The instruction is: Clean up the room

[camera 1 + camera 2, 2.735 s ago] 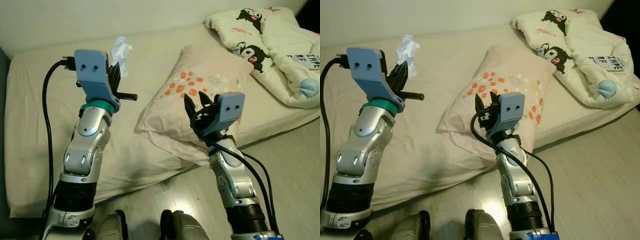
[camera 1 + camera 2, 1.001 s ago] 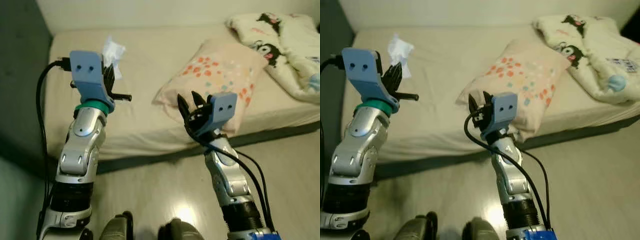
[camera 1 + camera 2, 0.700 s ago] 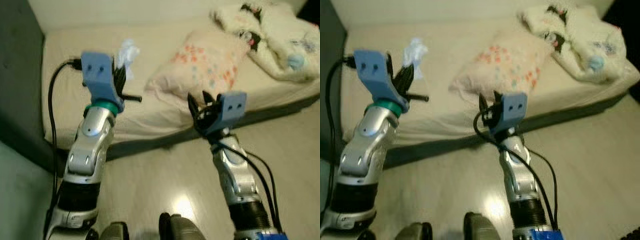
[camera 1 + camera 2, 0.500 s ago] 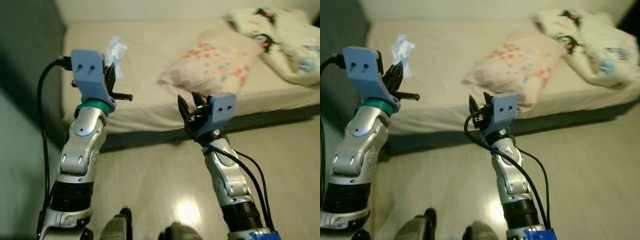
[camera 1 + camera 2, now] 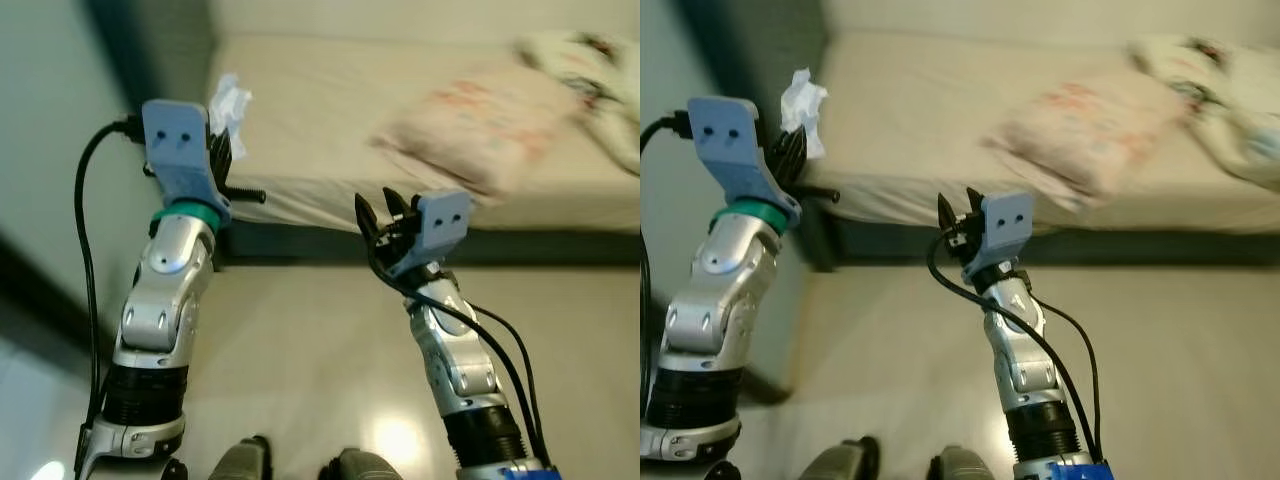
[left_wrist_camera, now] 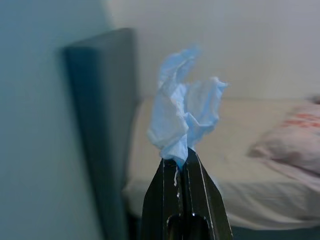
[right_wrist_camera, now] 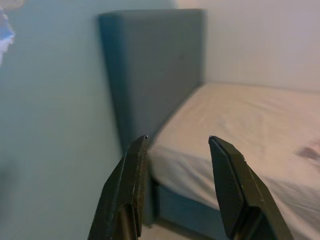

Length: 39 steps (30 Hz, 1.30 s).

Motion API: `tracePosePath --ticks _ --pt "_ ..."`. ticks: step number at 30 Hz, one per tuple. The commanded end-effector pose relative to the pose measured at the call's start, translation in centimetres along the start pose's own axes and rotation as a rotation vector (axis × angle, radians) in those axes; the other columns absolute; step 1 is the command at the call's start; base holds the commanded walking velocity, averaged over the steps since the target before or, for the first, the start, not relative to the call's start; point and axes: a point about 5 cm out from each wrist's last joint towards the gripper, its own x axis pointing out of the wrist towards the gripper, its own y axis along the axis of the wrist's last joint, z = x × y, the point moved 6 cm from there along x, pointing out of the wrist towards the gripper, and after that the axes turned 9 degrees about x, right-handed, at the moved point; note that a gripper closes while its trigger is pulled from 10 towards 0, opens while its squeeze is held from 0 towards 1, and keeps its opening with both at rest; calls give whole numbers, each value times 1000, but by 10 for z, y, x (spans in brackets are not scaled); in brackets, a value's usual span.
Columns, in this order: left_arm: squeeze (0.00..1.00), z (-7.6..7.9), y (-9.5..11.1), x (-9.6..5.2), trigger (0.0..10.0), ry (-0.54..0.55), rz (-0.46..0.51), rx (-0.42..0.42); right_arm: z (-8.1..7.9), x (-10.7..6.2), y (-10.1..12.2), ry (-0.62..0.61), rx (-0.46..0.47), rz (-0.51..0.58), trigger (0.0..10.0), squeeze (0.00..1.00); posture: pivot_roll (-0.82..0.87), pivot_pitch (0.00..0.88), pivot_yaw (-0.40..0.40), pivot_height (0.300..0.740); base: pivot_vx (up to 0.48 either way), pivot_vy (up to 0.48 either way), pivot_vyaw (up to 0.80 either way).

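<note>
A crumpled white tissue (image 6: 184,118) sticks up from the tips of my left gripper (image 6: 181,156), which is shut on it. In the left eye view the tissue (image 5: 230,103) rides above that raised gripper (image 5: 222,150), in front of the bed's left corner. My right gripper (image 5: 377,212) is held up at chest height over the floor, open, with nothing between its fingers (image 7: 234,185).
A bed (image 5: 330,120) with a beige sheet stands ahead, a spotted pillow (image 5: 480,115) and a patterned duvet (image 5: 610,70) on its right part. A dark blue headboard (image 7: 150,70) and a pale wall (image 5: 50,150) close the left side. Pale floor (image 5: 300,360) lies below.
The view has swung left and back from the bed; the headboard and left wall have come in, more floor shows. Both arms keep their pose, the tissue still gripped.
</note>
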Motion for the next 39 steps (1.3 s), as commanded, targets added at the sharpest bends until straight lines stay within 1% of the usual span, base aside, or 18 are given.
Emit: tracePosePath --ticks 1,39 --pt "0 6 -3 -1 10000 -20 -14 6 6 -2 -1 -17 6 -3 10000 0 -33 65 -16 740 0 0 756" --pt "0 9 -4 0 10000 -34 -23 18 3 -2 -2 -2 18 -4 10000 0 -33 62 -9 740 0 0 754"
